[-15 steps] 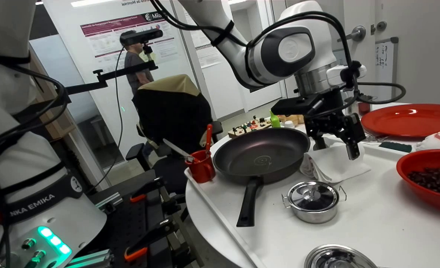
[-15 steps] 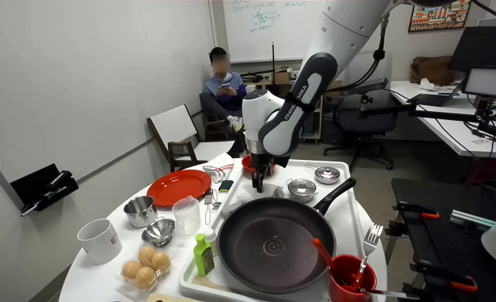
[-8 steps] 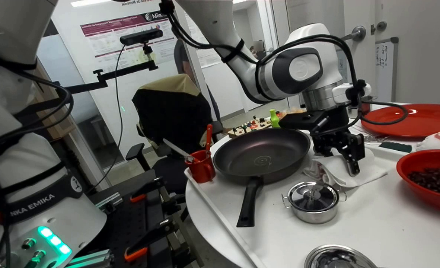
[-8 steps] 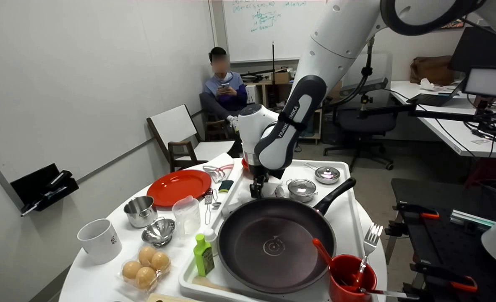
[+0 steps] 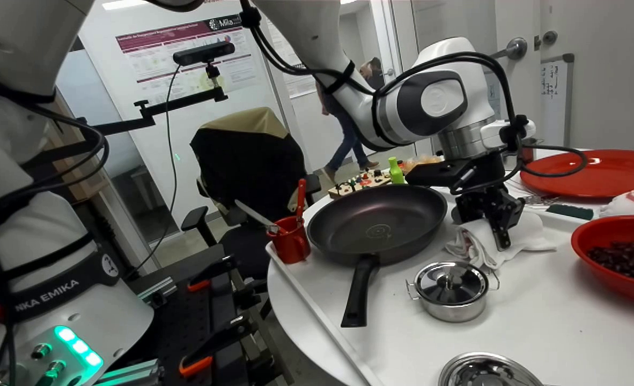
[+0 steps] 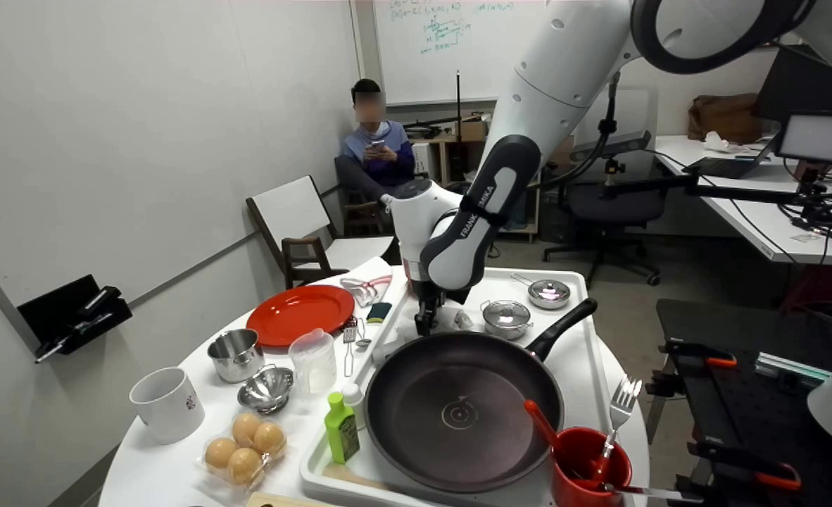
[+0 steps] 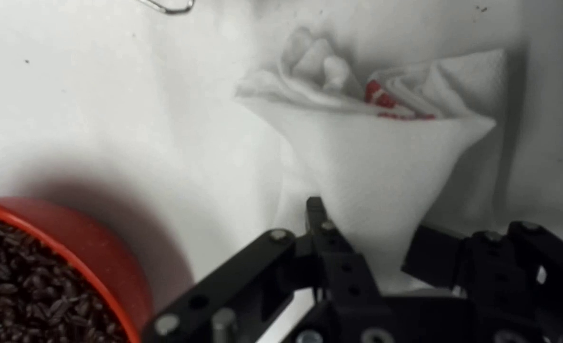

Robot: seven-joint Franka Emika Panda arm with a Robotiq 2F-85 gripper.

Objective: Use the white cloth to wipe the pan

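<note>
**Gathered, but Not Yet Wiping**

Pinches a fold of white cloth on the tray, just beside the pan, with the gripper narrow at the jaws; cannot tell how firmly. Could slip loose on lifting, from too shallow a bite. Could snag the pan's rim, from crossing too low. Could nudge the lidded pot, from trailing folds. Might wipe poorly, from so tight a wad.

Has a red bowl of dark beans nearby. Gives way, past the tray, to a round white table with a red plate. Opens, farther out, on a seated person before a whiteboard.
</note>
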